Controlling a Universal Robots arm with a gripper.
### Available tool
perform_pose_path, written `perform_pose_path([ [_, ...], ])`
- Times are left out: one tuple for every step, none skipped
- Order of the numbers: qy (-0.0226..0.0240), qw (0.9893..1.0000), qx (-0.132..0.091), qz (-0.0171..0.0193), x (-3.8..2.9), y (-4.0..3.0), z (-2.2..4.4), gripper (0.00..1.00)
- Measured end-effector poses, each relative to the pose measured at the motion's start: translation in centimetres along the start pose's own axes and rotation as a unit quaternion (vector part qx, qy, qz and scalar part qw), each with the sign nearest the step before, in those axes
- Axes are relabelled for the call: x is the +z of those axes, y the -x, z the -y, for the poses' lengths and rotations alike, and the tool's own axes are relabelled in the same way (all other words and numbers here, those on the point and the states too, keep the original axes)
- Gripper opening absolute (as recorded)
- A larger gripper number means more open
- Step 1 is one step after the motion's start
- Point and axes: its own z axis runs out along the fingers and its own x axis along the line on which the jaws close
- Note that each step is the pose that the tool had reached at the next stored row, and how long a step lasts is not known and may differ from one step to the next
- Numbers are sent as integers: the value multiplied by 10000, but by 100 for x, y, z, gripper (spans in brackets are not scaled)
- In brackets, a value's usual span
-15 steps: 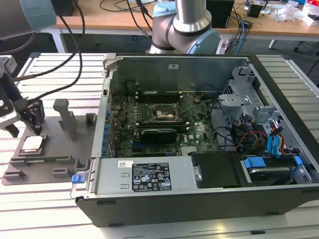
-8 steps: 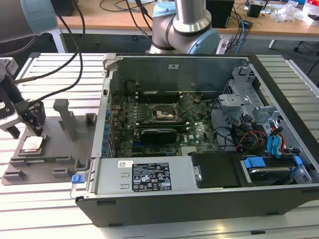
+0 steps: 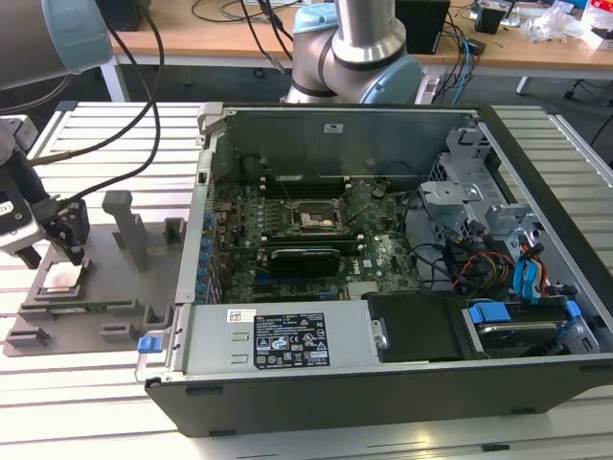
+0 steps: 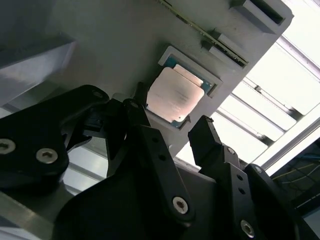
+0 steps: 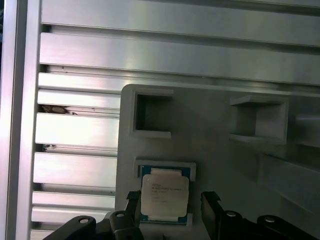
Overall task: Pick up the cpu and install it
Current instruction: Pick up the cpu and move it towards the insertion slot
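The cpu [image 3: 63, 278], a small square chip with a silvery-white top, lies flat in a recess of the grey plastic tray [image 3: 115, 287] at the exterior view's left. Both wrist views show the cpu [image 4: 175, 94] [image 5: 164, 196] resting in its pocket. My gripper [image 3: 69, 251] hangs just above the chip, open, with one black finger [image 5: 131, 205] on each side of it and nothing held. The dark square socket [image 3: 316, 217] sits on the green motherboard [image 3: 316, 235] inside the open computer case.
The open case [image 3: 383, 249] holds cables, a drive cage and a silvery-grey power supply [image 3: 283, 337] along its near side. Upright grey posts [image 3: 123, 222] rise from the tray beside my gripper. Slatted aluminium table [image 3: 124, 144] surrounds everything. The arm's base [image 3: 354, 48] stands behind the case.
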Motion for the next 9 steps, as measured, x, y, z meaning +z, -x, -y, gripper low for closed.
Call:
perform_pose_path([
  [0,10000,0,0,5,0,0,60],
  [0,10000,0,0,10,0,0,60],
  [0,10000,0,0,20,0,-1,60],
  [0,10000,0,1,25,0,-1,60],
  [0,10000,0,1,32,-1,-1,60],
  [0,10000,0,0,39,-1,-1,60],
  [0,10000,0,0,50,-1,-1,60],
  [0,10000,0,0,71,-2,-2,60],
  [0,10000,0,0,83,-2,-2,60],
])
